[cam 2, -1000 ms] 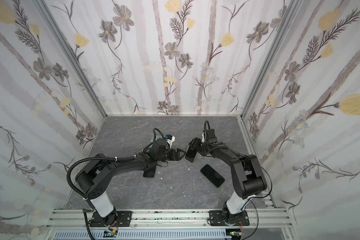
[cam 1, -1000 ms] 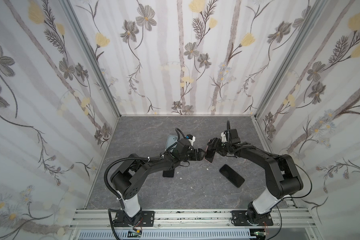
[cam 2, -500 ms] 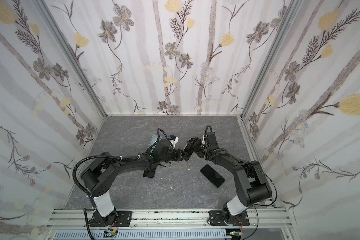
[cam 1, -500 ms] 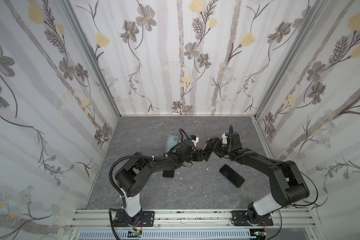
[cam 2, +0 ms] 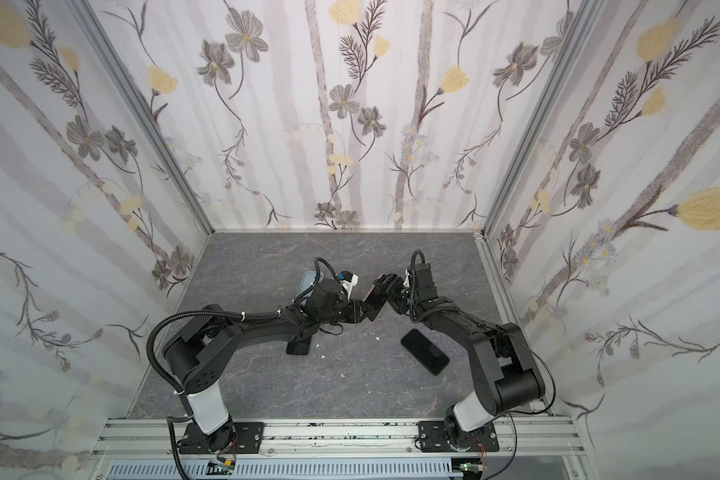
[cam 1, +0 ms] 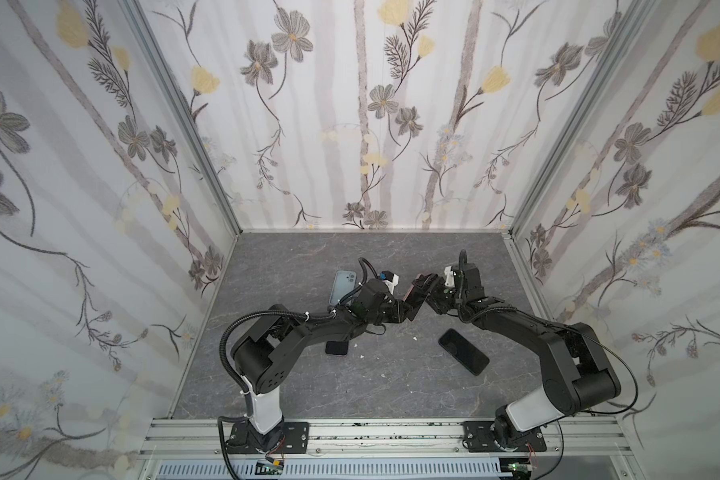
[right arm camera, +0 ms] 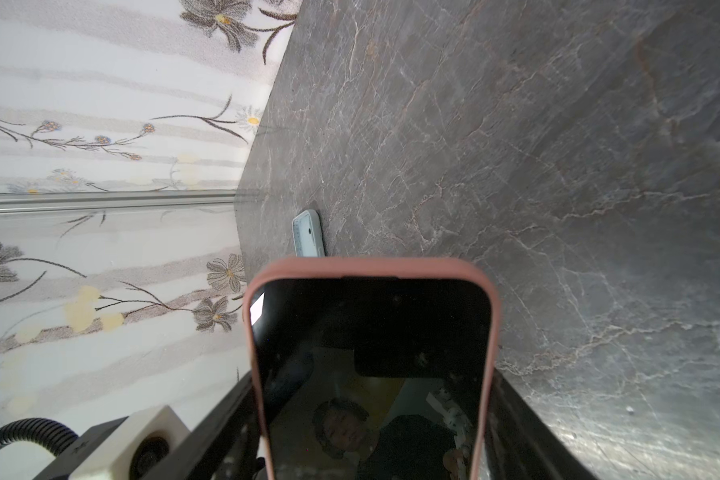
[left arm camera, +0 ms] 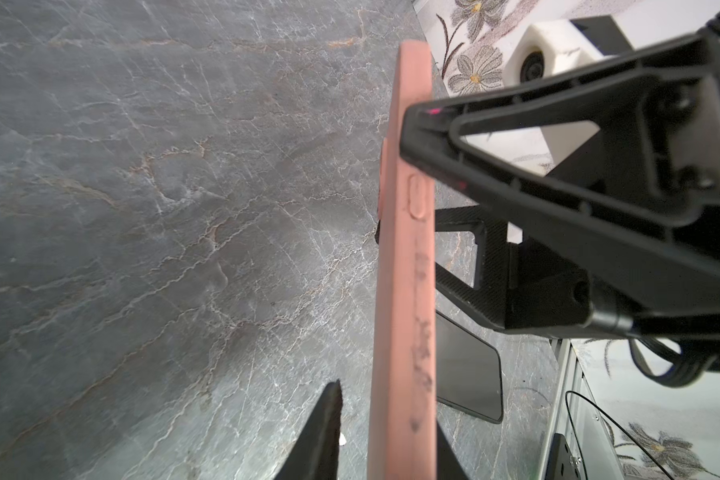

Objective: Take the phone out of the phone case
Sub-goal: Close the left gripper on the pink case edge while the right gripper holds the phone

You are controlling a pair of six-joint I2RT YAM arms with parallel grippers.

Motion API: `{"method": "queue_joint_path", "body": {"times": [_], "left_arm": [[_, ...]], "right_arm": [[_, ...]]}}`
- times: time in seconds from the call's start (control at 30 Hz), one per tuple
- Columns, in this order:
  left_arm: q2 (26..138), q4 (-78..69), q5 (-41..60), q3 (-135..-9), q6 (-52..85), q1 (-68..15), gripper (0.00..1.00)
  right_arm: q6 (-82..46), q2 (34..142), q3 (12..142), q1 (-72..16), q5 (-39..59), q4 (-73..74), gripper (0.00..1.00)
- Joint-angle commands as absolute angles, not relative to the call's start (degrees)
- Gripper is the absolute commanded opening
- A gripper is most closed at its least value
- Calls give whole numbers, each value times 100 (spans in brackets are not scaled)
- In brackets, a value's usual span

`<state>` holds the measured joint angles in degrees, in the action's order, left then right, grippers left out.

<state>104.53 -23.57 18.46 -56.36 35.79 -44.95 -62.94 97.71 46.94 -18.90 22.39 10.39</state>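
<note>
Left wrist view gives you the pink phone case (left arm camera: 404, 291) edge-on, standing between the fingers (left arm camera: 325, 436) of the left pincer (cam 1: 408, 311). One finger shows a thin gap, so you cannot tell if it clamps. The right pincer (cam 1: 428, 291) grips the case by its two long sides. The phone (right arm camera: 371, 332) sits fully inside the case, between both pincers, its dark screen facing the right pincer's wrist.

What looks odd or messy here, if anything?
The pink phone case has dark scuff marks along its side edge, and small white bits lie scattered on the grey table.
</note>
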Motion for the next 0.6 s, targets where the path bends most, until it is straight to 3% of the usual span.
{"method": "queue_joint_path", "body": {"times": [0.0,0.27,0.57], "left_arm": [[10367,-2473,1740,-5665,3564,-4490,32],[10260,-2476,1668,-5636,3517,-4488,30],[10284,-2477,1717,-5577,3518,-4488,22]], "right_arm": [[-6407,9697,4677,-1923,2252,1354,49],[-6407,9687,4685,-1959,2171,1291,49],[-6494,9616,4618,-1963,2132,1374,49]]}}
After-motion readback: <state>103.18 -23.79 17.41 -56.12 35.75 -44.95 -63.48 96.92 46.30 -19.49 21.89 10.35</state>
